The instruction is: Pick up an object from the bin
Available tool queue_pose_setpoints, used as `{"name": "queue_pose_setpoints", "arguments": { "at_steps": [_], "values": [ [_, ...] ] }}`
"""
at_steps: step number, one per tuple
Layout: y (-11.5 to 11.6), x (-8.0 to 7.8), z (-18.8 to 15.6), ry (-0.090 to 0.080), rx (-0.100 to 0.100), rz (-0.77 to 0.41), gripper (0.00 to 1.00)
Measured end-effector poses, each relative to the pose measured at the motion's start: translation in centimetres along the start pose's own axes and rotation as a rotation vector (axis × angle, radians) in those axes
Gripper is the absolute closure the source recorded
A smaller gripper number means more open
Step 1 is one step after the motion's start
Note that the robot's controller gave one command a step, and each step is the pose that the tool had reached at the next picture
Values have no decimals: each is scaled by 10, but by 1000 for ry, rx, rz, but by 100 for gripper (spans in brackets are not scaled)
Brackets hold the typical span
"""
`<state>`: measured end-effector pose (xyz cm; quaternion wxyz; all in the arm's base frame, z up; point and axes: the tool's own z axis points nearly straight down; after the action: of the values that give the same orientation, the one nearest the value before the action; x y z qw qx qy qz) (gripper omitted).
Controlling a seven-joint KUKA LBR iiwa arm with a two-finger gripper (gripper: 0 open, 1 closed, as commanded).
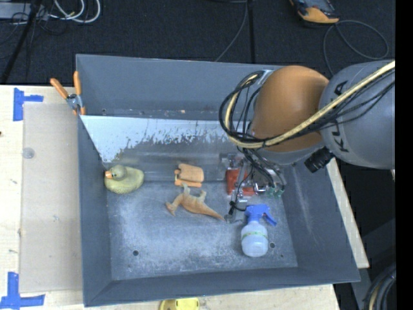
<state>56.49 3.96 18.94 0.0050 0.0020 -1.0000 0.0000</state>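
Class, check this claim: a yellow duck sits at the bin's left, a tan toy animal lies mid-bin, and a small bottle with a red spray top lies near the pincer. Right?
Not quite. In the camera view the spray top on the small bottle is blue, not red. The yellow duck, the tan toy animal and the pincer are as stated.

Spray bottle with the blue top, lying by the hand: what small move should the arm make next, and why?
Probably slide the hand a little toward the bin's near wall, so that it centres over the spray bottle. The hand sits beyond the bottle's blue top, close to a small red thing, and the tan dinosaur figure lies close by.
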Motion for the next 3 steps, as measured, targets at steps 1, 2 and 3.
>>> {"name": "queue_pose_setpoints", "arguments": {
  "at_steps": [1, 2, 3],
  "values": [
    [0, -2, -4, -8, 0, 1, 0],
    [13, -11, 27, -12, 0, -58, 0],
    [19, -26, 60, -8, -1, -41, 0]
  ]
}}
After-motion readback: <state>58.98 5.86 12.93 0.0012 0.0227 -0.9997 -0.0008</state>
